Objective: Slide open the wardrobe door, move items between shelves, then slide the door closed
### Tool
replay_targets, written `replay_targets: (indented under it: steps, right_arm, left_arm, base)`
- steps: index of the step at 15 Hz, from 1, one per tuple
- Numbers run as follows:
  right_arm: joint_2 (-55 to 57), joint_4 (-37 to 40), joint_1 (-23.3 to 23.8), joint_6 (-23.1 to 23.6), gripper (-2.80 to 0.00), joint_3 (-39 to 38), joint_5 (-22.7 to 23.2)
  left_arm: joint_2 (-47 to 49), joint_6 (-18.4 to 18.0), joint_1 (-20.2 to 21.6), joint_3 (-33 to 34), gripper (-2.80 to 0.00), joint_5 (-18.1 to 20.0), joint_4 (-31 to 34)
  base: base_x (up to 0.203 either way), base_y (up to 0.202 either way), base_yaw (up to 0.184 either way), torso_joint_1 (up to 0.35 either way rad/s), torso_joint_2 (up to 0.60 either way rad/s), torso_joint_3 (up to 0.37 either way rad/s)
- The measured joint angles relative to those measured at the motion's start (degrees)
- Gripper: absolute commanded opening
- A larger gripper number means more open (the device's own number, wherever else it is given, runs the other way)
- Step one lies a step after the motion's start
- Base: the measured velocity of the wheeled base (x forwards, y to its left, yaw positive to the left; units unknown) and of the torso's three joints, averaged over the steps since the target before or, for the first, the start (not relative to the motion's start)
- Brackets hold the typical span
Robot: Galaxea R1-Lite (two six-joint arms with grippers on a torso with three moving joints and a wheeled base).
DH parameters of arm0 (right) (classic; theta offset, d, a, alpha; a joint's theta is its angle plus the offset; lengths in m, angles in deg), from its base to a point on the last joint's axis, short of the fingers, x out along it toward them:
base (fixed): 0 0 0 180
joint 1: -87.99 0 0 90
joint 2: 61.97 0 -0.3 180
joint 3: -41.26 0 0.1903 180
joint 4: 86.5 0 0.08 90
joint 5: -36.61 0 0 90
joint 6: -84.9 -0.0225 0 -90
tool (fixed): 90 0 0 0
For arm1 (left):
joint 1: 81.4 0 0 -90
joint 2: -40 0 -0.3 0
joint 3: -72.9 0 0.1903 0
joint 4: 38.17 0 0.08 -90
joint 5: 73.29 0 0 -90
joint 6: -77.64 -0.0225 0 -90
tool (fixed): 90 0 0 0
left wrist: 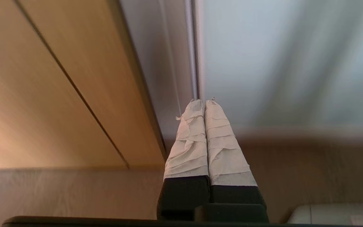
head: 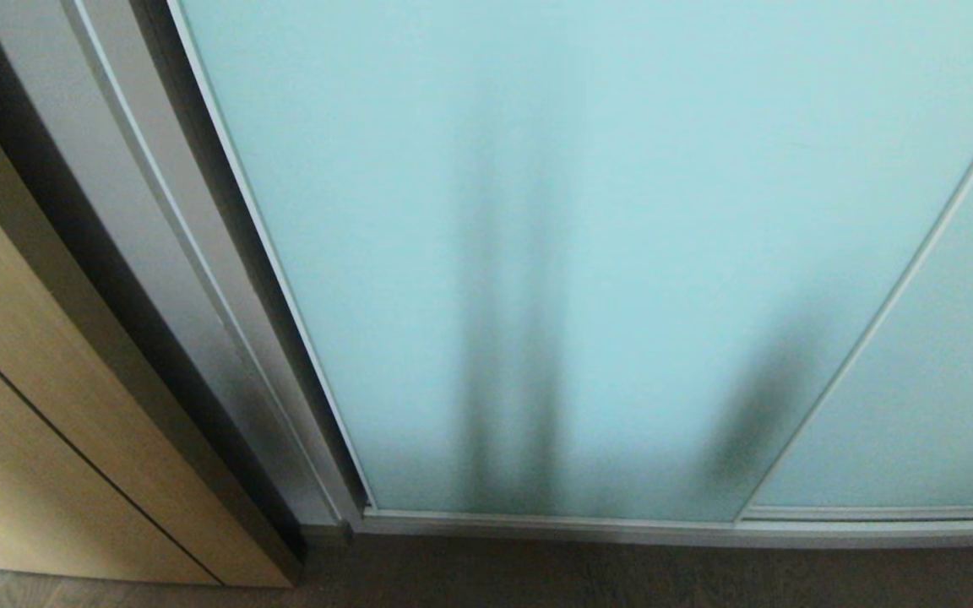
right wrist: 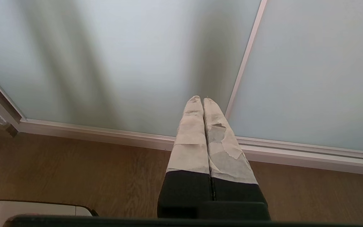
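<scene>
At nine o'clock in the head view stands a wooden door [head: 47,405] with a dark line down it. Next to it, toward the middle, is a grey frame [head: 191,279]. From the middle over to three o'clock the big blue glass sliding door [head: 588,211] fills the view. It is pulled shut, and dark shapes show through the glass. At six o'clock lies the brown floor [head: 622,578].

Neither arm shows in the head view. The left claw [left wrist: 204,101] hangs low above the floor, its taped fingers pressed together and holding nothing. The right claw [right wrist: 199,99] hangs the same way, also pressed together and holding nothing.
</scene>
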Motion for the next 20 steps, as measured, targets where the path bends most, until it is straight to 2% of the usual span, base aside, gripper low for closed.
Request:
replay_targets:
  steps: [2, 6, 20]
  right_arm:
    - [0.0, 0.0, 0.0, 0.0, -2.8, 0.0, 0.0]
    - [0.0, 0.0, 0.0, 0.0, -2.8, 0.0, 0.0]
    - [0.0, 0.0, 0.0, -0.3, -2.8, 0.0, -0.1]
  left_arm:
    - [-1.3, -1.0, 0.0, -0.4, -2.8, 1.8, 2.4]
    - [-2.2, 1.6, 0.1, 0.0, -2.8, 1.3, 0.9]
    - [-2.3, 1.6, 0.1, 0.1, -2.8, 1.3, 0.8]
  base:
    - [0.0, 0.0, 0.0, 0.0, 0.0, 0.0]
    - [0.0, 0.0, 0.0, 0.0, 0.0, 0.0]
    - [0.0, 0.0, 0.0, 0.0, 0.0, 0.0]
